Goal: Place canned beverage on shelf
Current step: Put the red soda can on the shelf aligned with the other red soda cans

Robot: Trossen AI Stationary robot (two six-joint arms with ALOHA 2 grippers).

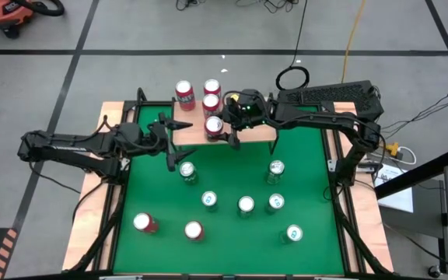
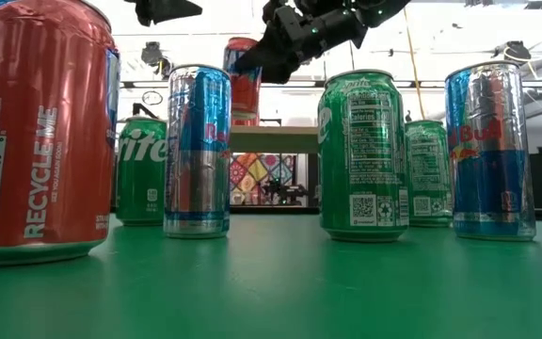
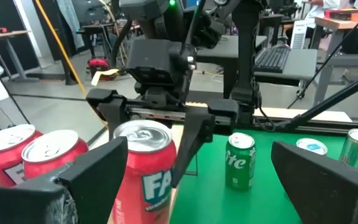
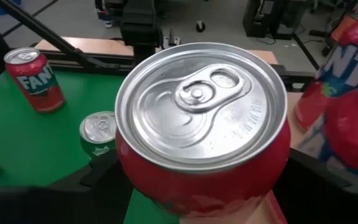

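From above you've got the right gripper (image 1: 218,132) wrapped around a red Fanta can (image 1: 214,125) held just above the shelf (image 1: 183,134) beside three more red cans, while your left gripper (image 1: 171,138) hangs spread and empty just off the shelf's edge, and the right wrist view has that can (image 4: 202,124) filling the gap between its fingers.

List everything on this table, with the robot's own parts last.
table: one, green top
shelf: one, light wood on black legs, at the table's far edge
shelf cans: four, red, three on the shelf's left half, one held just above it
table red cans: two, red, near-left corner
other cans: six, green or blue-silver, middle and right of the table
left hand: one, dark, open, by the shelf's left end
right hand: one, dark, at the front red can just above the shelf
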